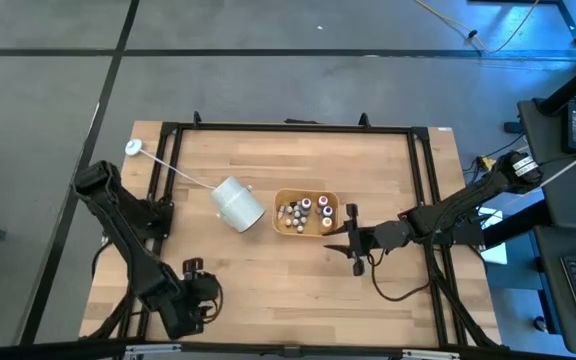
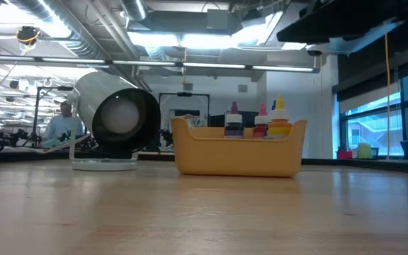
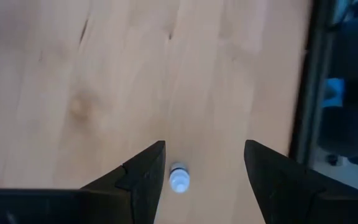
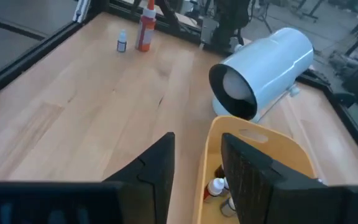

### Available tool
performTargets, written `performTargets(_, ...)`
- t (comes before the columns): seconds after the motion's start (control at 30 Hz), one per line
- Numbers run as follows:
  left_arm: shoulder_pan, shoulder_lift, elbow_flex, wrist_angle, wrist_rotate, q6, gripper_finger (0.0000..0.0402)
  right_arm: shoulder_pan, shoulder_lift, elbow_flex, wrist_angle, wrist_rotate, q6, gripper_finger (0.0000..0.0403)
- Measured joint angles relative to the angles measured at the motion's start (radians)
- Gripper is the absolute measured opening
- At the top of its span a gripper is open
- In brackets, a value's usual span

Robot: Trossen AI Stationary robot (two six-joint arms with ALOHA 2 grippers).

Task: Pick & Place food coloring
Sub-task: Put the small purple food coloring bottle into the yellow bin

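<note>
Bottle: a tiny whitish food coloring bottle (image 3: 178,177) is standing on the table (image 1: 268,270), between the left gripper's (image 3: 204,180) parted fingers.
Tray (image 1: 308,195): sitting at two o'clock, holding other bottles.
Right gripper (image 4: 197,168): hanging open over the tray rim.

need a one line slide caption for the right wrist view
Right pincer open at the rim of the yellow-orange rounded tray of small food coloring bottles, beside a large white cylindrical lamp pointing sideways.
</note>
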Motion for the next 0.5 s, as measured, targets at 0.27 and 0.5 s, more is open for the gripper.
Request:
performTargets(0.27,0.025,0.034,-0.051,0.044,0.061,0.118,0.0212,-0.045,0.000,0.000,-0.014,0.000,0.068,0.0134)
performTargets(0.5,0.060,0.118,-0.052,0.043,0.238,0.189,0.0212,-0.052,0.000,0.000,-0.069,-0.001,0.145,0.0134)
